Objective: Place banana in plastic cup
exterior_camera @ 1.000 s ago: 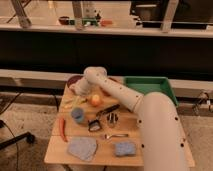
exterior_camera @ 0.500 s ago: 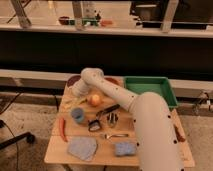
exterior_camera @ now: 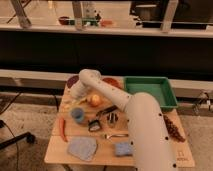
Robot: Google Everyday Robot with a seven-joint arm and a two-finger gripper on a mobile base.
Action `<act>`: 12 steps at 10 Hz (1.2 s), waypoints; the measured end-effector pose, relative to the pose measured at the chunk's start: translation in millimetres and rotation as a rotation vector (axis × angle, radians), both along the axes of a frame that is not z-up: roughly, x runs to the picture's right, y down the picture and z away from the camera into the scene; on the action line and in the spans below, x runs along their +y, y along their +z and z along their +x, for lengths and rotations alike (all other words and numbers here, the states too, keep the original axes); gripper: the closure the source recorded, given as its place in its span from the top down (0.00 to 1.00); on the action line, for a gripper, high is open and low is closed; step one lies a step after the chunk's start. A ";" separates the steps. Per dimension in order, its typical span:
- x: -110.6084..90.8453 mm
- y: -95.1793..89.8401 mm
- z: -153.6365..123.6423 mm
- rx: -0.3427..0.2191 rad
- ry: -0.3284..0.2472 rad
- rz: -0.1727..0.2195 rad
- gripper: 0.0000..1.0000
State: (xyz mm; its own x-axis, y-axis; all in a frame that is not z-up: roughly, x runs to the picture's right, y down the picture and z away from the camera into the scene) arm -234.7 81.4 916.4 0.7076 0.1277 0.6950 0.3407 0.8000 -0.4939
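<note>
My gripper (exterior_camera: 76, 95) hangs at centre left of the frame, jaws wide and empty, just above the small slim yellow banana (exterior_camera: 69, 104), which lies on the wooden counter (exterior_camera: 106, 145). I judge the banana light, soft-skinned and a little slick, so a gentle pinch across its middle should hold it without bruising. The short light-blue plastic cup (exterior_camera: 77, 115) stands just below it and looks narrow, so the banana probably has to go in end first. A round orange fruit (exterior_camera: 95, 100) crowds the right side. A long red chili pepper (exterior_camera: 62, 129) lies lower left, and a shiny metal cup (exterior_camera: 113, 118) stands near.
</note>
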 end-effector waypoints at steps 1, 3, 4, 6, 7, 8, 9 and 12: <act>3.7 6.1 0.5 0.001 -0.001 -0.011 0.80; 5.2 15.3 4.5 0.010 -0.006 -0.021 0.80; 3.4 19.8 9.2 0.019 -0.006 -0.021 0.80; -1.1 24.9 18.0 0.033 0.002 -0.018 0.69; -2.7 27.5 22.0 0.040 0.009 -0.015 0.58; -4.5 28.8 24.6 0.044 0.016 -0.013 0.47; -4.5 30.5 27.1 0.049 0.020 -0.015 0.38; -3.0 34.6 31.0 0.053 0.029 -0.027 0.17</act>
State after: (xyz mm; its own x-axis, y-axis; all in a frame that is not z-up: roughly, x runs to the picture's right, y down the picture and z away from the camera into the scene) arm -203.7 78.4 951.0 0.7393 0.1666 0.6524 0.2904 0.7953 -0.5321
